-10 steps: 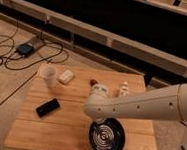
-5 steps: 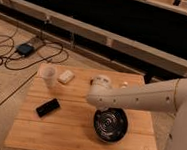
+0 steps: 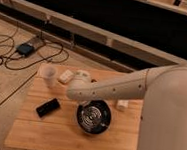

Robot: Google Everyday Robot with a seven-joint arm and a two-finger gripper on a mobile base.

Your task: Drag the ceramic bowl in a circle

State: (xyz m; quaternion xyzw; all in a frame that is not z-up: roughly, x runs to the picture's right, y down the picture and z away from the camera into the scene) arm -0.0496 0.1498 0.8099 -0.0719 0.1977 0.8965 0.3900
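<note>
The ceramic bowl [image 3: 93, 118] is round, shallow and glossy black with concentric rings inside. It sits on the wooden table [image 3: 55, 136], right of centre. My white arm reaches in from the right above the table. The gripper [image 3: 85, 104] hangs from the arm's end at the bowl's back left rim. The arm hides the point where the gripper meets the bowl.
A translucent white cup [image 3: 49, 75] and a small white piece [image 3: 65, 76] stand at the table's back. A flat black slab [image 3: 48, 107] lies left of the bowl. A small white item [image 3: 122, 104] lies right of it. Cables and a box [image 3: 26, 49] lie on the floor.
The bowl has slid from the table's front right towards the back and then left, together with the gripper. The arm has swung left above it.
</note>
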